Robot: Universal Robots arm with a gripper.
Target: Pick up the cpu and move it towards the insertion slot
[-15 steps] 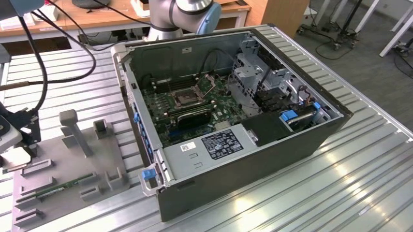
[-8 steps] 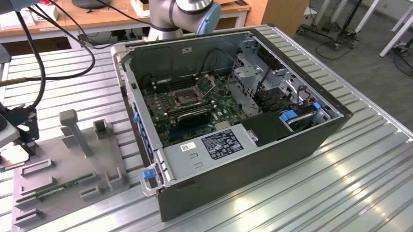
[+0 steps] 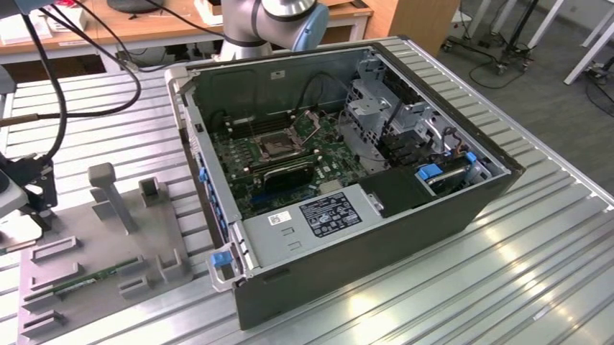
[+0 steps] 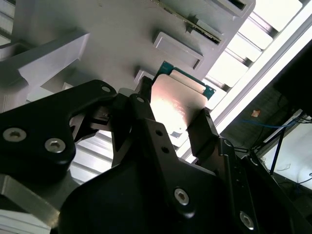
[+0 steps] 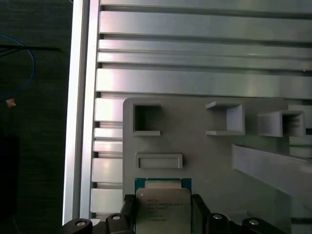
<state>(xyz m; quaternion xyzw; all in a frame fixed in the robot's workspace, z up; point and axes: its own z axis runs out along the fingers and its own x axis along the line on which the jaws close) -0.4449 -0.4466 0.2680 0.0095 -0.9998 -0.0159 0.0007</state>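
Note:
The cpu (image 5: 163, 207), a flat square chip with a silvery face and a green rim, sits between my gripper's (image 5: 163, 210) two black fingers. In the second wrist view the cpu (image 4: 178, 100) is held the same way, with a finger (image 4: 204, 129) pressed to each side of it, and the gripper (image 4: 173, 117) is shut on it above the grey tray (image 4: 122, 34). In the exterior view the gripper (image 3: 21, 192) hangs at the far left over the tray's (image 3: 106, 244) edge. The insertion slot (image 3: 279, 141) is on the green board inside the open computer case (image 3: 384, 237), well to the exterior view's right of the gripper.
The grey tray carries upright posts (image 3: 111, 194), rectangular pockets (image 5: 146, 119) and a long green memory stick (image 3: 91, 278). The case walls rise around the motherboard. Black cables (image 3: 57, 86) hang at the exterior view's left. The table is ribbed aluminium (image 3: 479, 287), with its edge close to the tray (image 5: 80, 122).

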